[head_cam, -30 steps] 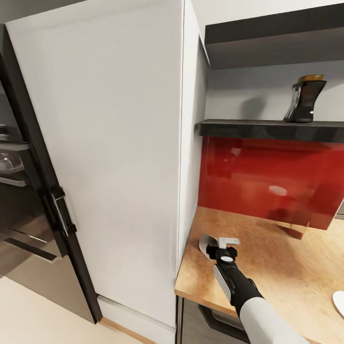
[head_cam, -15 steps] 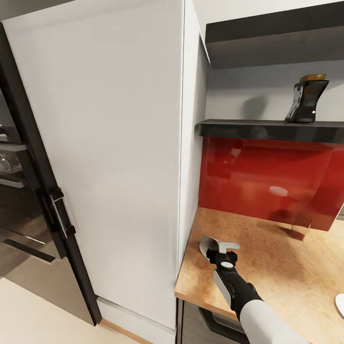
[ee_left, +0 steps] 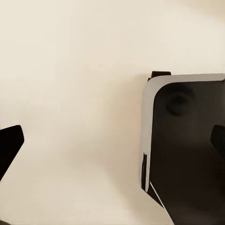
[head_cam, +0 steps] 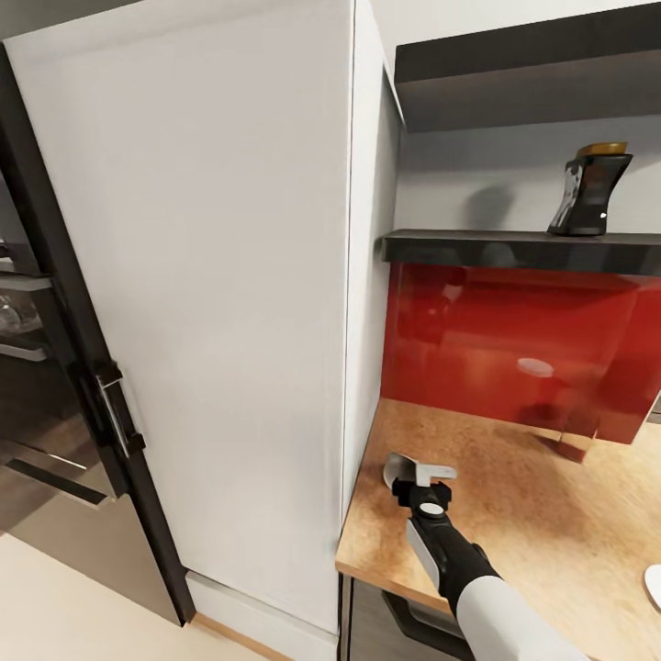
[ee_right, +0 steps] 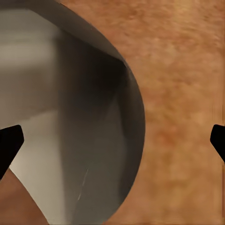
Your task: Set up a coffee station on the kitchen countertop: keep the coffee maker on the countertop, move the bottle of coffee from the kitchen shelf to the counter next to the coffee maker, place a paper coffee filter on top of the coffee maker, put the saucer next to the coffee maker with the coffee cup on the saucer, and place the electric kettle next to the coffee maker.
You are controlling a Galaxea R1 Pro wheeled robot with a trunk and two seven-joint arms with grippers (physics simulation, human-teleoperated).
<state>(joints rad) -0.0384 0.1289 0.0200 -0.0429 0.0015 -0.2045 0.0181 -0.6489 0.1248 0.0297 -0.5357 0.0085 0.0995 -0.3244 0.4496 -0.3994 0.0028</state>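
The coffee bottle (head_cam: 588,195), dark with a gold cap, stands on the dark kitchen shelf (head_cam: 514,248) above the red backsplash. A grey-white paper coffee filter (head_cam: 397,466) lies on its side at the wooden countertop's (head_cam: 514,514) left end, beside the tall cabinet. My right gripper (head_cam: 415,474) hangs low over it, open. In the right wrist view the filter (ee_right: 70,117) lies between the widely spread fingertips (ee_right: 9,143), closer to one of them. My left gripper (ee_left: 112,140) is open with nothing in it, above the beige floor (ee_left: 70,70).
A tall white cabinet (head_cam: 211,303) rises left of the counter, with a black oven (head_cam: 37,386) beyond it. A white rounded dish edge (head_cam: 654,584) peeks in at the counter's right. The left wrist view shows the robot's dark base (ee_left: 187,154).
The view has shifted slightly. My right gripper has drawn a little closer over the filter and turned slightly; the filter and the bottle have stayed put.
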